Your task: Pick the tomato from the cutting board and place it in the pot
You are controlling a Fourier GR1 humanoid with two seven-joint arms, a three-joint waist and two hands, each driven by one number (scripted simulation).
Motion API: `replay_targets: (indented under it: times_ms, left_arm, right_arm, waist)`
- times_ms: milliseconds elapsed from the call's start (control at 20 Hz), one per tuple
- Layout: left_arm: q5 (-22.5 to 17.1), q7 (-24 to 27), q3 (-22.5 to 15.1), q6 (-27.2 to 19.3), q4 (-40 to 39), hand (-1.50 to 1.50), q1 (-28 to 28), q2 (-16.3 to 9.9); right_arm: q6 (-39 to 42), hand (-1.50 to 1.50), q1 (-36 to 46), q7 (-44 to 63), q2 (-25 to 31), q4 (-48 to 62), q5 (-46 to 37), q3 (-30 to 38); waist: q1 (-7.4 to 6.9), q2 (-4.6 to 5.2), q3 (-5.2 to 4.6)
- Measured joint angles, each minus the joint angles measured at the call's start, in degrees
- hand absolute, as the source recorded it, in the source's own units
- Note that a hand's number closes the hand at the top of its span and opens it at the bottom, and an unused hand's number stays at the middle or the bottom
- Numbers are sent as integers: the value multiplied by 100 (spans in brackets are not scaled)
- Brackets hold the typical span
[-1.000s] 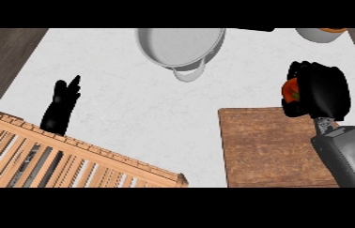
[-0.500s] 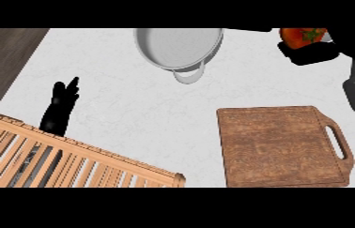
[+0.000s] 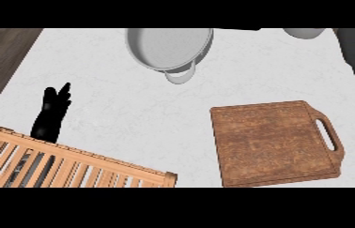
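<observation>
Resting at far left, above a slatted wooden rack (image 3: 76,166): left hand (image 3: 52,114), fingers straight and together, holding nothing. Sitting at top centre: grey pot (image 3: 149,58), nothing showing inside it. Lying bare at right: cutting board (image 3: 273,142), tomato already gone from it. Not showing anywhere: tomato and right hand, so no telling what its fingers are doing. Judging pickup done, placing in the pot still remaining.
</observation>
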State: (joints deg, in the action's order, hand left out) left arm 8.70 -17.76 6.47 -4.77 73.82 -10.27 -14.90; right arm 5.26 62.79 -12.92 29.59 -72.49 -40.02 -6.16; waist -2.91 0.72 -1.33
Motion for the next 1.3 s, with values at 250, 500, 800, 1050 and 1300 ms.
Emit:
replay_targets:
  times_ms: [250,500,800,1050,1300]
  left_arm:
    - [23,-113,39,66,104,0,89,-19]
    - [53,-143,75,19,124,0,104,-17]
    - [85,-87,65,23,127,0,96,-17]
    - [92,-97,57,-2,125,0,76,-15]
    - [113,-100,52,45,115,0,24,3]
  right_arm:
    - [487,150,841,398,-545,484,-18,-242]
    - [551,150,1424,924,-1241,1147,-268,-480]
    - [446,150,1903,1077,-1873,2213,-540,-628]
    - [362,150,2084,990,-2256,3119,-745,-729]
    - [285,-150,2123,1114,-2617,4026,-729,-569]
  waist:
    - [72,-17,-20]
    - [92,-14,-22]
    - [73,3,-19]
    - [57,20,-16]
    - [4,46,-16]
